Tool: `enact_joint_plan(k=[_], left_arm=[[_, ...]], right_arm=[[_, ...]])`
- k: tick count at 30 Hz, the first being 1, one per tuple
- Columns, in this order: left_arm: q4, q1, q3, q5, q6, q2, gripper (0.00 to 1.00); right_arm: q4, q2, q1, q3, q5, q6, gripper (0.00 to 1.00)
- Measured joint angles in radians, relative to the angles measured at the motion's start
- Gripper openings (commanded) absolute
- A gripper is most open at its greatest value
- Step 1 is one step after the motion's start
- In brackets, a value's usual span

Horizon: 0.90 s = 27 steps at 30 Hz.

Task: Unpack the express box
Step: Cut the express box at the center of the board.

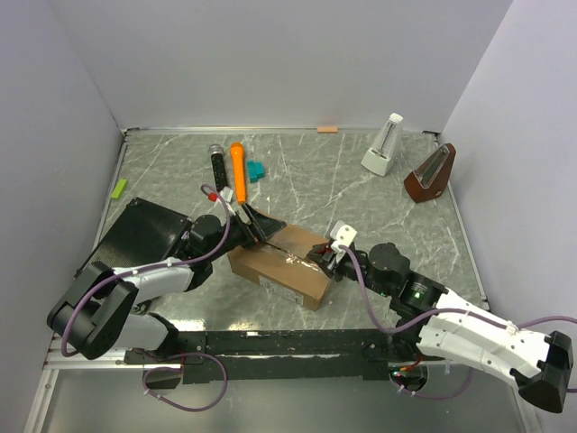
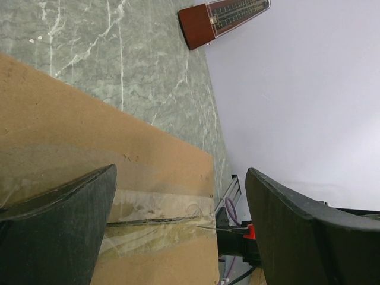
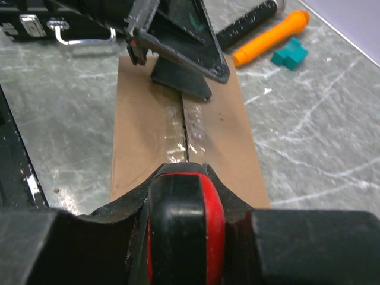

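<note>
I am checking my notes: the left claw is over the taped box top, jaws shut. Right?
No. The left claw is over the taped express box top, but its jaws stand wide open; the left wrist view shows it.

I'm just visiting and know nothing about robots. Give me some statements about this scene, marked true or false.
1. The cardboard box is closed. True.
2. The left hand is clamped on the box. False: it is wide open over the box's top.
3. The right hand holds a red and black tool. True.
4. The orange marker lies on the box. False: it lies on the table beyond it.
5. A white metronome sits at the table's far right. True.
</note>
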Motion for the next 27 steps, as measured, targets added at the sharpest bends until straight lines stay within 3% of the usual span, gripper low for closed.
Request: enact_joint_plan(k=[8,27], left_arm=[[0.005,0.002,0.0,0.013,0.003,0.005,0.94],[0.008,0.004,0.0,0.016,0.003,0.006,0.94]], right_arm=[[0.101,0.047,0.0,-0.008,-0.01,-0.03,0.0],[0.05,0.077,0.0,-0.008,0.015,-0.041,0.0]])
